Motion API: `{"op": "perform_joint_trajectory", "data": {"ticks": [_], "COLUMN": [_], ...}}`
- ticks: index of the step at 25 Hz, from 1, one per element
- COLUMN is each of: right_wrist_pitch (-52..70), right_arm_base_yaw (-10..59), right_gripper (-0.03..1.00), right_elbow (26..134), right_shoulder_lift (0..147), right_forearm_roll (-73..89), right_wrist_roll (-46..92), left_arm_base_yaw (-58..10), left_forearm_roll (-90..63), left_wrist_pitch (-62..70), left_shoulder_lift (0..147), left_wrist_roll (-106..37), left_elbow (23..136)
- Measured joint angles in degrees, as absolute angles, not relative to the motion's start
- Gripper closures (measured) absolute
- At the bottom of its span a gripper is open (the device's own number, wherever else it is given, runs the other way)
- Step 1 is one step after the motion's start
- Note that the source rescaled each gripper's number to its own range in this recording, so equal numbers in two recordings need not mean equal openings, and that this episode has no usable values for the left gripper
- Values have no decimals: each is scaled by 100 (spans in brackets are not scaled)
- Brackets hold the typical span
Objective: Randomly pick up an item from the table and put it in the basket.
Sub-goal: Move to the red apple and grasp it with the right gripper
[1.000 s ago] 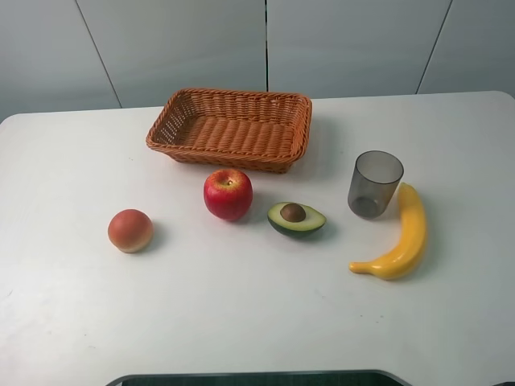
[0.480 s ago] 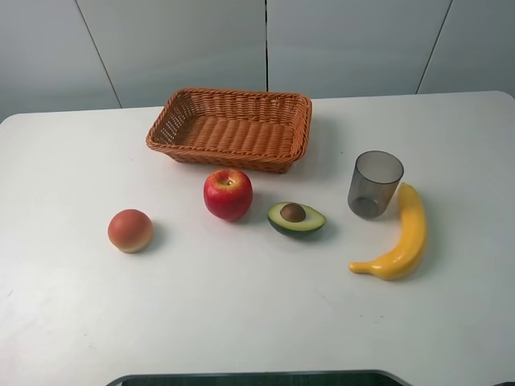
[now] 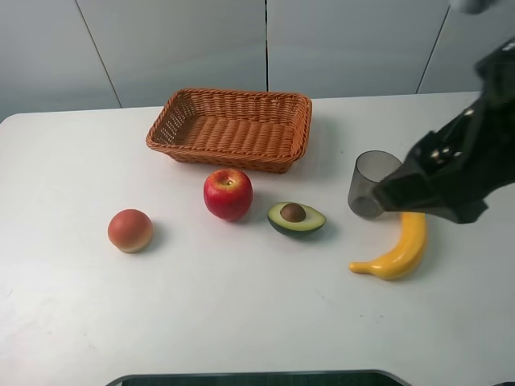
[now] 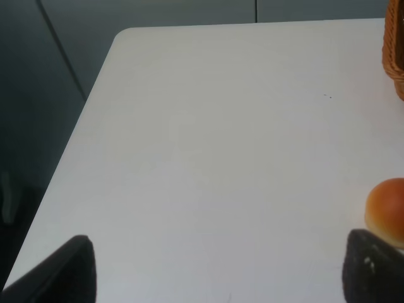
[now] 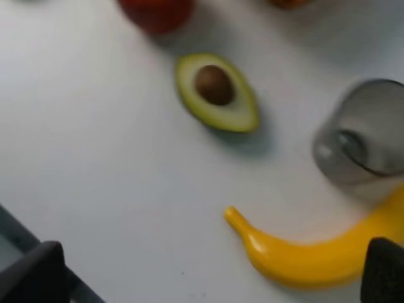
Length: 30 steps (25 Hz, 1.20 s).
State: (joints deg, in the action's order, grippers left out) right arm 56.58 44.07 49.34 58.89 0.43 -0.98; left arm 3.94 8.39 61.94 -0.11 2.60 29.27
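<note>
The red apple [image 3: 228,194] stands on the white table [image 3: 241,305] just in front of the orange-brown wicker basket [image 3: 229,129], which holds nothing. My right gripper [image 3: 400,191] hangs above the cup and banana at the right, well apart from the apple. In the right wrist view the gripper [image 5: 208,278] has its fingers wide apart and empty, and the apple [image 5: 156,11] shows at the edge. My left gripper [image 4: 218,274] is open and empty over the table's left part; it is out of the exterior view. A basket corner [image 4: 396,50] shows there.
A halved avocado [image 3: 296,218] lies right of the apple. A grey translucent cup [image 3: 372,183] and a yellow banana [image 3: 398,249] are at the right, partly under my right arm. An orange-pink peach [image 3: 130,230] sits at the left.
My right arm has swung into view from the right, above the cup and banana. The fruits, cup and basket have not moved.
</note>
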Motion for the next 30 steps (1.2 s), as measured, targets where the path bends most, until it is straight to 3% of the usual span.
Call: {"op": "perform_joint_trajectory", "data": {"ticks": [8, 30], "right_wrist_pitch": [5572, 5007], "right_arm_base_yaw": [5248, 5528], "right_gripper": [-3, -3], "right_elbow": [5759, 6355], "right_shoulder_lift": [7248, 8961], "right_forearm_roll": [-60, 64], "right_wrist_roll": [653, 2349], "left_arm_base_yaw": [394, 394], "left_forearm_roll": [839, 839], "left_wrist_pitch": [6194, 6194], "left_shoulder_lift": [-11, -11], "left_wrist_roll": [260, 260], "left_elbow": [2927, 2927]}}
